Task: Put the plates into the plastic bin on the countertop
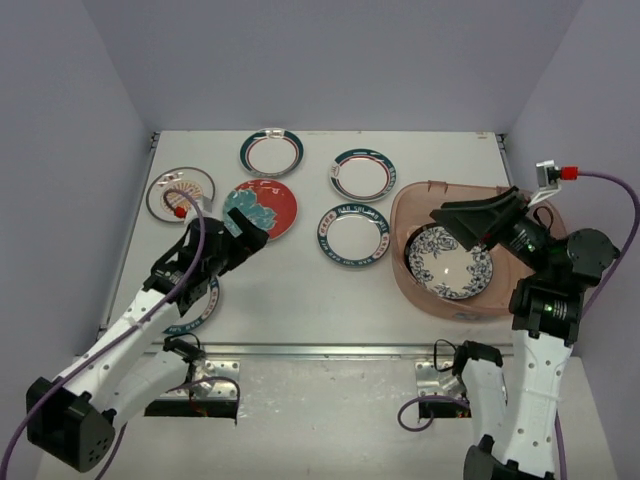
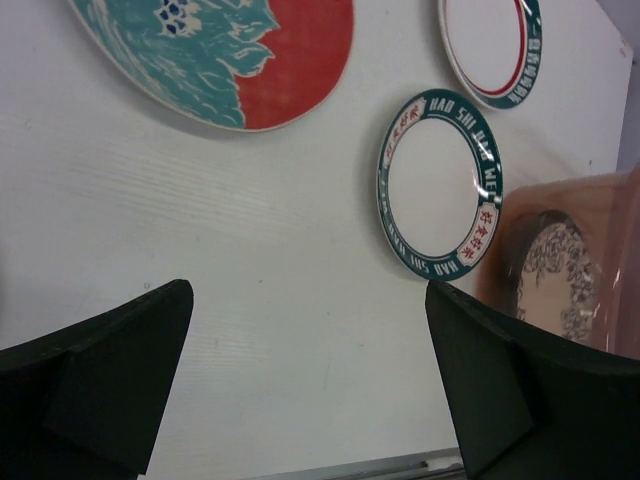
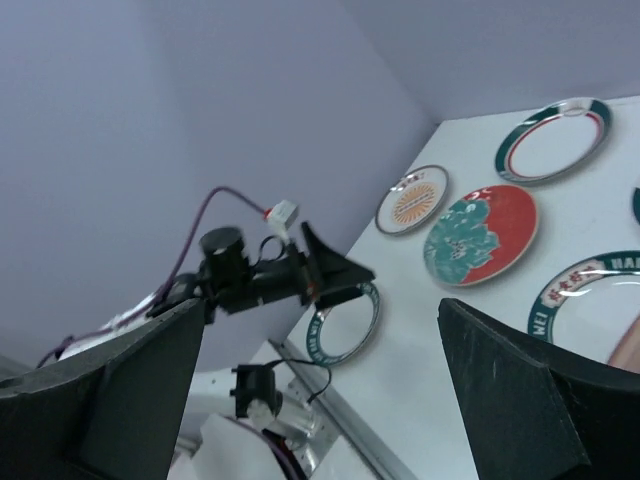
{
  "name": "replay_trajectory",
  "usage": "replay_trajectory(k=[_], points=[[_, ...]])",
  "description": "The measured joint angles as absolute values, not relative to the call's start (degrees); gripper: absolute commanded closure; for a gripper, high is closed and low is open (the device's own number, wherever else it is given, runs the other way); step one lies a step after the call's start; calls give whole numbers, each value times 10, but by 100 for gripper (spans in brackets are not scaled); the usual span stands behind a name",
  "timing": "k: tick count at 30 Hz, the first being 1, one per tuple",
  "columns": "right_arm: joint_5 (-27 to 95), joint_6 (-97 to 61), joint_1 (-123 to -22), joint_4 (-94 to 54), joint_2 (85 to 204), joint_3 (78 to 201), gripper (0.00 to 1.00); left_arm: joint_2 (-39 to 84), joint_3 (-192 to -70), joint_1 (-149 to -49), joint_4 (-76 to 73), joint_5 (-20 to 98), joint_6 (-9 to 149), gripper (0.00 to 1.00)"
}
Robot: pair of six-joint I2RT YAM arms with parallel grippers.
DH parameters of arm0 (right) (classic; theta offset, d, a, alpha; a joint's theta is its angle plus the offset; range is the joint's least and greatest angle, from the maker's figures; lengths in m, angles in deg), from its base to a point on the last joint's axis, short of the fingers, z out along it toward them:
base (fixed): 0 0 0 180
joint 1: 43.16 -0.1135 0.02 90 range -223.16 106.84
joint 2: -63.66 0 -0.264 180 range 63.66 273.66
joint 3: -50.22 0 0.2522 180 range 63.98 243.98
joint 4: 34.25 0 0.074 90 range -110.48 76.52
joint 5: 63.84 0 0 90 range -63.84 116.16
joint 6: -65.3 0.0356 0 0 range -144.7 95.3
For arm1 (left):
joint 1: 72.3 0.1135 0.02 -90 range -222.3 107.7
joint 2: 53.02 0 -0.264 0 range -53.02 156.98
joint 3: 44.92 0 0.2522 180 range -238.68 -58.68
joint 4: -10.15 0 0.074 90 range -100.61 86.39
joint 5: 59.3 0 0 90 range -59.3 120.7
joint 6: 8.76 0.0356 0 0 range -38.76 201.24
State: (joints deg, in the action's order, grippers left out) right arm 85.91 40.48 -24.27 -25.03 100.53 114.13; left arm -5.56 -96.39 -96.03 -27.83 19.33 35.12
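The translucent brownish-pink plastic bin (image 1: 420, 196) stands at the right of the white countertop (image 1: 300, 290), with a blue-patterned plate (image 1: 450, 262) lying inside. My right gripper (image 1: 455, 228) hovers open over that plate, holding nothing. A red floral plate (image 1: 266, 207), an orange-centred plate (image 1: 181, 193) and three teal-rimmed plates (image 1: 271, 152) (image 1: 362, 174) (image 1: 352, 235) lie on the counter. My left gripper (image 1: 245, 229) is open and empty over the near edge of the red floral plate (image 2: 230, 50). Another teal-rimmed plate (image 1: 203, 308) lies partly hidden under the left arm.
The metal front edge (image 1: 330, 349) runs along the near side of the counter. Purple walls close in the left, back and right. The left wrist view shows the bin (image 2: 600, 215) at its right edge; the right wrist view looks across at the left arm (image 3: 270, 275).
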Motion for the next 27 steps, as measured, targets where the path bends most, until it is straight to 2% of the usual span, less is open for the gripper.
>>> replay_trajectory(k=[3, 6, 10, 16, 19, 22, 24, 27], points=[[891, 404, -285, -242, 987, 1147, 1, 0, -946, -882, -220, 248, 292, 0], [887, 325, -342, -118, 1006, 1204, 1, 79, -950, -832, -186, 273, 264, 0], [771, 165, -427, 55, 1065, 1292, 1, 164, -961, -800, -164, 288, 251, 0], [602, 37, -552, 200, 1152, 1296, 1, 273, -993, -758, -137, 304, 256, 4], [556, 17, -565, 219, 1175, 1276, 1, 316, -1020, -744, -129, 305, 260, 10], [548, 8, -570, 207, 1175, 1241, 1, 345, -1029, -736, -106, 310, 267, 26], [586, 11, -572, 161, 1167, 1193, 1, 368, -1038, -732, -98, 315, 276, 32], [655, 30, -573, 85, 1150, 1106, 1, 412, -1058, -720, -81, 330, 286, 33]])
